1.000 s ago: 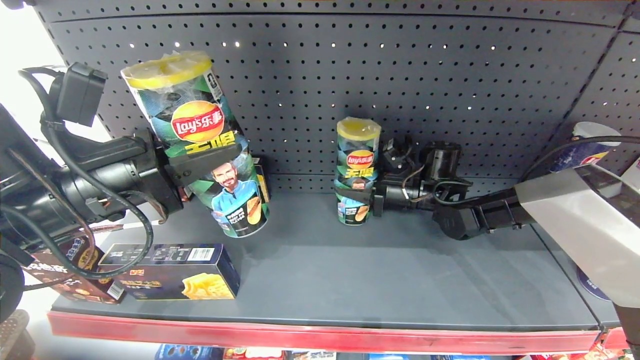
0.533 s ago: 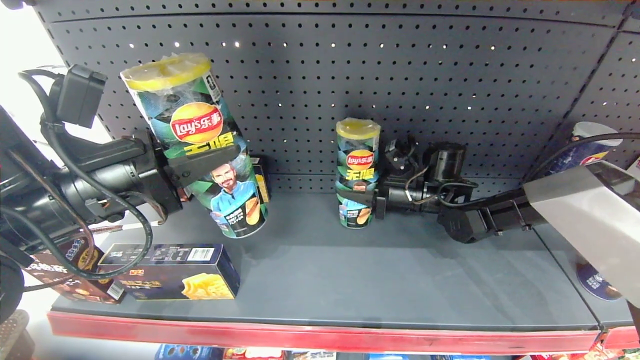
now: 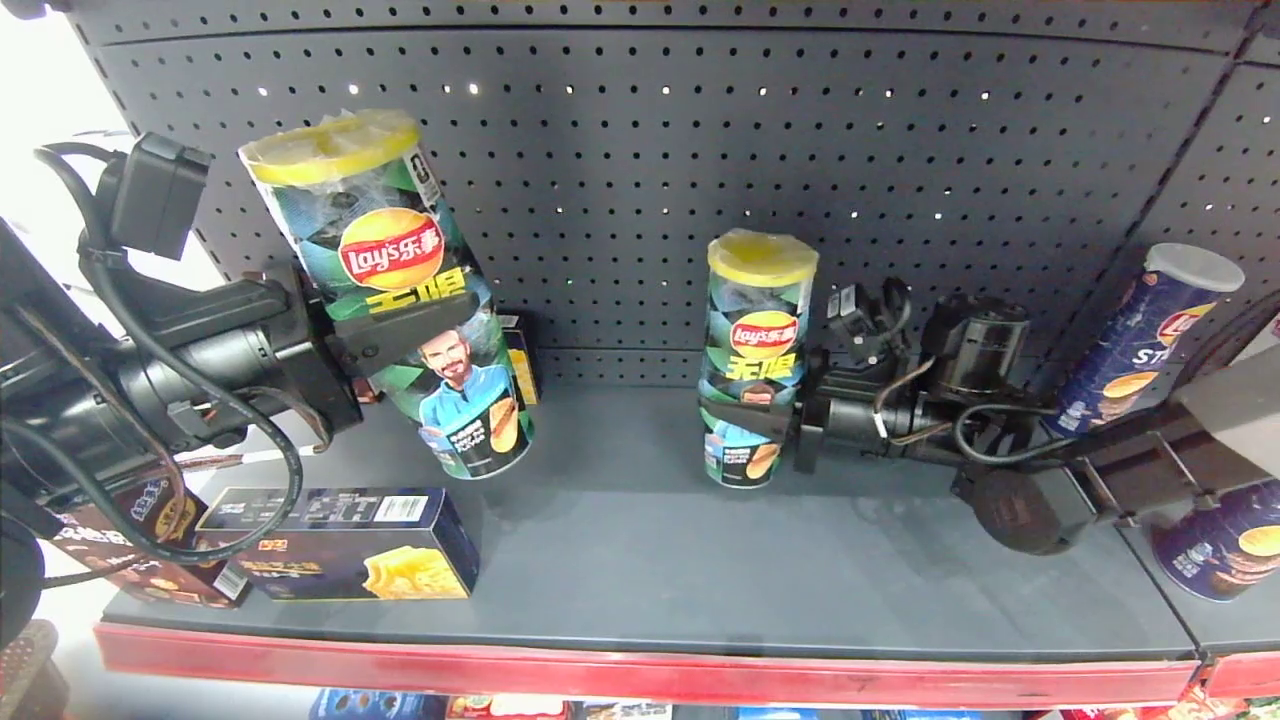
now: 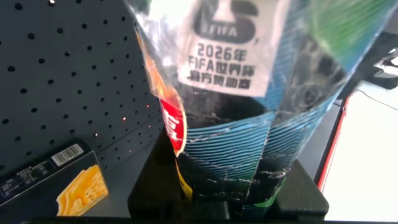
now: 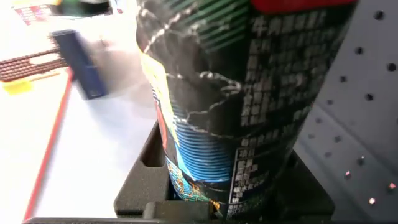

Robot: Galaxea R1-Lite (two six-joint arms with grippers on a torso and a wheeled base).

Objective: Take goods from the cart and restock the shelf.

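Note:
Two yellow-lidded green and blue chip cans are each held by a gripper. In the head view my left gripper (image 3: 400, 335) is shut on the left chip can (image 3: 395, 290), which hangs tilted above the left of the dark shelf (image 3: 640, 560). My right gripper (image 3: 757, 418) is shut on the right chip can (image 3: 757, 350), which is upright at mid-shelf; I cannot tell whether its base touches the board. The left wrist view shows the left chip can (image 4: 249, 93) close up in my left gripper (image 4: 230, 193). The right wrist view shows the right chip can (image 5: 249, 93) in my right gripper (image 5: 230, 186).
A dark blue box (image 3: 340, 545) and a brown box (image 3: 150, 545) lie at the shelf's front left. A small box (image 3: 522, 355) stands behind the left can. A blue chip can (image 3: 1140, 340) leans at the right, another (image 3: 1220, 540) lies below it. Pegboard (image 3: 700, 150) backs the shelf.
My right gripper has carried its chip can to the right and nearer the shelf's front. That uncovered the blue cans at the right. The left can has barely shifted.

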